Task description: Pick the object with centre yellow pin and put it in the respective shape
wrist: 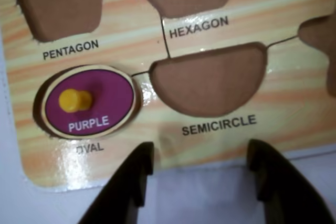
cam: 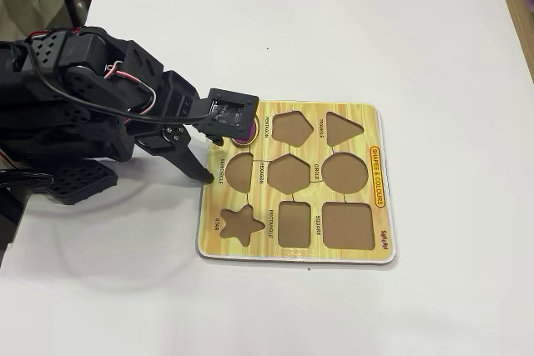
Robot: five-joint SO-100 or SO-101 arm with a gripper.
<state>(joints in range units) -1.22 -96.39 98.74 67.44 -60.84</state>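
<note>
Purple oval piece with its yellow pin, lying in the recess labelled OVAL at the left of the wrist view, on the wooden shape board; its left rim looks slightly raised above the board surface, so whether it is fully seated cannot be told. In the fixed view the piece shows only as a purple edge beneath the wrist camera module, at the board's top-left corner on the white desk. Gripper fingers are spread apart and grasp nothing, hovering over the board's near edge beside the empty semicircle recess, with the pin off to their left. Judged risks: a finger sweeping sideways could catch the pin or the raised rim and tip the piece out of its recess; pressing down on the edge could shift the whole board on the smooth desk
</note>
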